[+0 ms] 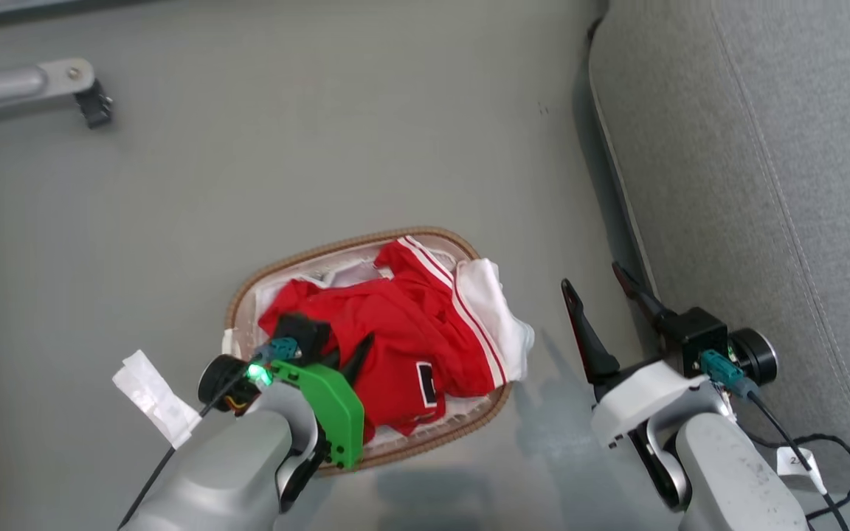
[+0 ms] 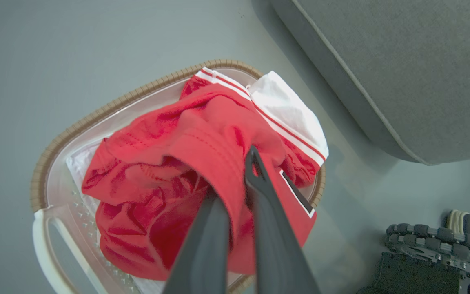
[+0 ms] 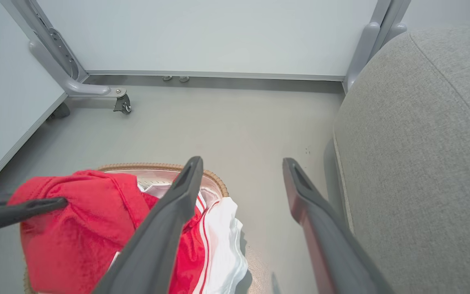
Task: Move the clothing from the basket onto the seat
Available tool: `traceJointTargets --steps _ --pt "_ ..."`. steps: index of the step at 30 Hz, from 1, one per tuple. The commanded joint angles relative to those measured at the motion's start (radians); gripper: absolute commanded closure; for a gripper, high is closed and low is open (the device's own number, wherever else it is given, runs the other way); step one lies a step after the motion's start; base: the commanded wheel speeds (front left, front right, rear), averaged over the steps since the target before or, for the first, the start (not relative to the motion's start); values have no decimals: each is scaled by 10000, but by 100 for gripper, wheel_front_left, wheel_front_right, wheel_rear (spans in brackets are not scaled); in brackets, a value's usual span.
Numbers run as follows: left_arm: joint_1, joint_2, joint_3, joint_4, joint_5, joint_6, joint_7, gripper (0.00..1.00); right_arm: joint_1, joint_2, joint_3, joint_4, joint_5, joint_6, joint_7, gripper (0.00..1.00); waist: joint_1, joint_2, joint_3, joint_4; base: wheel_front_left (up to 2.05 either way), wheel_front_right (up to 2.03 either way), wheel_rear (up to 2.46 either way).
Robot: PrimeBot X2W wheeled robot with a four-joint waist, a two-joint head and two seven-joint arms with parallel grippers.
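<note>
Grey floor [image 1: 322, 147] spreads across the left and middle of the head view, with the basket [image 1: 299, 259] standing on it at lower centre and the seat [image 1: 764, 184] running down the right side, near the basket but apart from it; the clothing [image 1: 395, 332] lies heaped in the basket, its striped edge and the white liner [image 1: 502, 313] spilling over the right rim. Your left gripper [image 2: 235, 183] is clenched on a fold of the red cloth at the centre of the left wrist view; your right gripper [image 1: 592, 276] hangs spread and empty at lower right, between basket and seat. Lift straight up until the hem clears the rim before you swing right; watch that the liner does not ride up too; the pinch looks to take one fold, though both garments may cling; clear the cushion's rounded edge, then let go well onto it.
</note>
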Motion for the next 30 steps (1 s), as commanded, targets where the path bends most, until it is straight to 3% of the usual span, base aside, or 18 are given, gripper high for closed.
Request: traceJointTargets --steps 1,15,30 --pt "190 48 303 -212 190 21 -49 100 265 -44 -53 68 -40 -10 -20 0 1 0 -1106 801 0 0 0" --pt "1509 73 3906 -2683 2572 21 -48 100 1217 -44 -313 206 -46 -10 -20 0 1 0 -2598 1167 0 0 0" --pt "1185 -256 5510 -5396 3871 21 -49 100 1723 -44 -290 -53 21 -10 -20 0 1 0 -3233 1263 0 0 0"
